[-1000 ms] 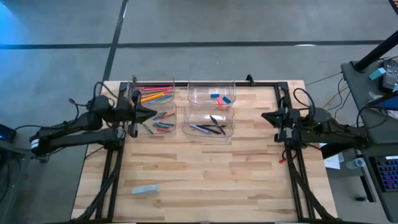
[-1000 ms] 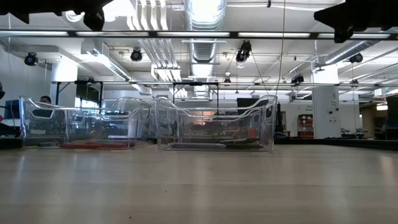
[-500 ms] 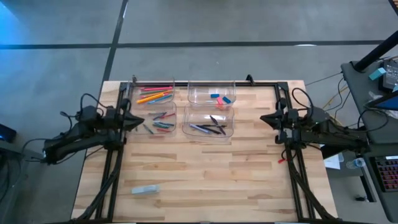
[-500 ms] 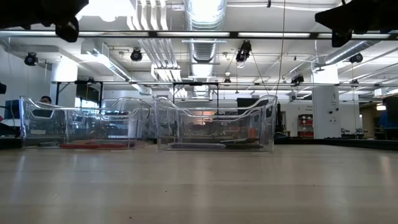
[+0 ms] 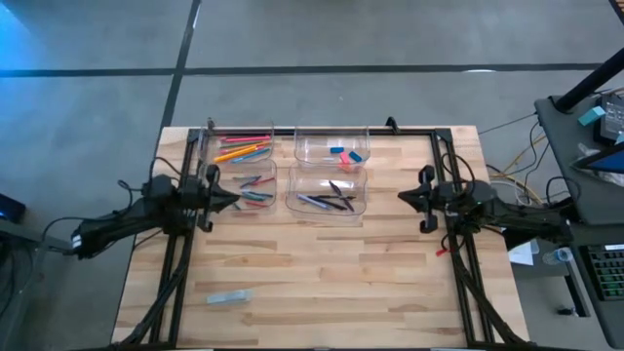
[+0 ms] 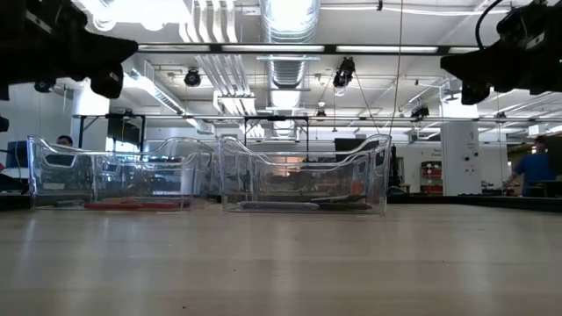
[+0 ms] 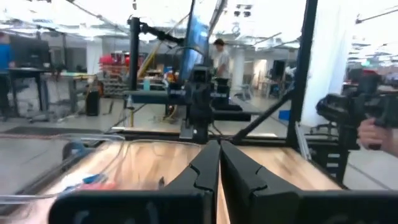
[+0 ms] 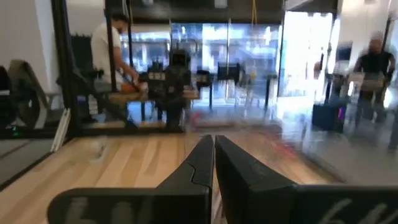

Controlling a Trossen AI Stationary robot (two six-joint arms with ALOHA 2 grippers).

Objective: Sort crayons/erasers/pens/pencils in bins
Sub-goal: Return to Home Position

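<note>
Four small clear plastic rectangular bins sit in a two-by-two block near the far edge of the light wooden tabletop (image 5: 341,263), touching or just beside each other.

- Far-left bin (image 5: 219,132): long thin bright pencils (image 5: 242,149), orange, yellow and red.
- Near-left bin (image 5: 224,168): short stubby crayons (image 5: 255,191), red and blue.
- Far-right bin (image 5: 317,141): tiny chunky erasers (image 5: 344,153), one pink-red and two blue.
- Near-right bin (image 5: 312,180): slim dark pens (image 5: 328,201), lying flat.

The left pincer (image 5: 233,193) hangs above the tabletop over the left edge of the crayon bin. In its wrist view the fingers (image 7: 205,163) are pressed together. The right pincer (image 5: 402,198) hovers to the right of the pen bin, well apart from it and pointing toward it. Its fingers (image 8: 200,155) are also pressed together, and neither pincer holds anything.

A small grey-blue flat block (image 5: 227,296) lies alone near the front-left of the tabletop. A person (image 8: 107,46) stands in the room beyond.
</note>
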